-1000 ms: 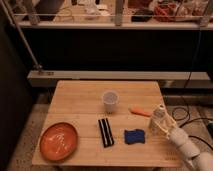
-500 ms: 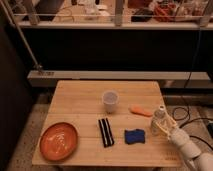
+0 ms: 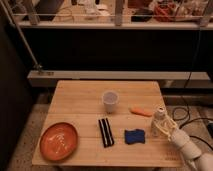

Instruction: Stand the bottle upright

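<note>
The bottle [image 3: 159,119] is small and pale with a round white cap. It stands nearly upright at the right edge of the wooden table [image 3: 80,107]. My gripper [image 3: 163,129] reaches in from the lower right on a white arm. Its fingers are opening around the bottle's lower body. The bottle's base shows below and left of the fingers.
A translucent white cup [image 3: 110,100] stands at the table's middle. An orange carrot-like piece [image 3: 141,111] lies left of the bottle. A blue sponge [image 3: 134,136], a black bar [image 3: 105,132] and an orange plate [image 3: 59,141] lie along the front. A shelf rail runs behind.
The gripper and bottle have stayed at the table's right edge, shifting only slightly. Nothing else has moved.
</note>
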Robot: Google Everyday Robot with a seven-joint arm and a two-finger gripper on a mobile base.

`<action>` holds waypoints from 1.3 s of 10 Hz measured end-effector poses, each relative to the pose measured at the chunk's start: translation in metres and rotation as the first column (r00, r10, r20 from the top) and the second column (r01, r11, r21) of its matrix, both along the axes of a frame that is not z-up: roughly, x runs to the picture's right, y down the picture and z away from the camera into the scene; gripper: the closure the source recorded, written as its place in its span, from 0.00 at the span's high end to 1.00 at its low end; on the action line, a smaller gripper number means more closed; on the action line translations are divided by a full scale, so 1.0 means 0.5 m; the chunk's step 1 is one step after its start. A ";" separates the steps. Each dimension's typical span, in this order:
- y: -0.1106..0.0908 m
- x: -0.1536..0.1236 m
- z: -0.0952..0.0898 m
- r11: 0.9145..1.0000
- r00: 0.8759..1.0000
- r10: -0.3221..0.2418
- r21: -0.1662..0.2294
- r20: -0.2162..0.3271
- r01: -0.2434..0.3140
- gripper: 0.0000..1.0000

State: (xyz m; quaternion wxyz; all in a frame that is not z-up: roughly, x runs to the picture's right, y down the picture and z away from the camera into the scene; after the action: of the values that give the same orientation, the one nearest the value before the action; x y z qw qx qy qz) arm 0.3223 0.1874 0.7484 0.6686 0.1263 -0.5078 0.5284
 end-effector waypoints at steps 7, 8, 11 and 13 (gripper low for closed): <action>0.033 0.031 -0.013 1.000 0.999 -0.016 -0.013 -0.045 0.016 0.80; 0.031 0.030 -0.016 0.999 0.998 -0.032 -0.028 -0.057 0.030 0.80; 0.026 0.033 -0.029 0.994 0.992 -0.080 -0.078 -0.099 0.072 0.80; 0.030 0.037 -0.036 0.991 0.988 -0.099 -0.102 -0.116 0.087 0.80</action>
State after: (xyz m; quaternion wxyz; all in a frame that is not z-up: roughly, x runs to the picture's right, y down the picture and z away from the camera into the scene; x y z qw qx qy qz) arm 0.3407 0.2023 0.7304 0.7274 0.1017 -0.4458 0.5117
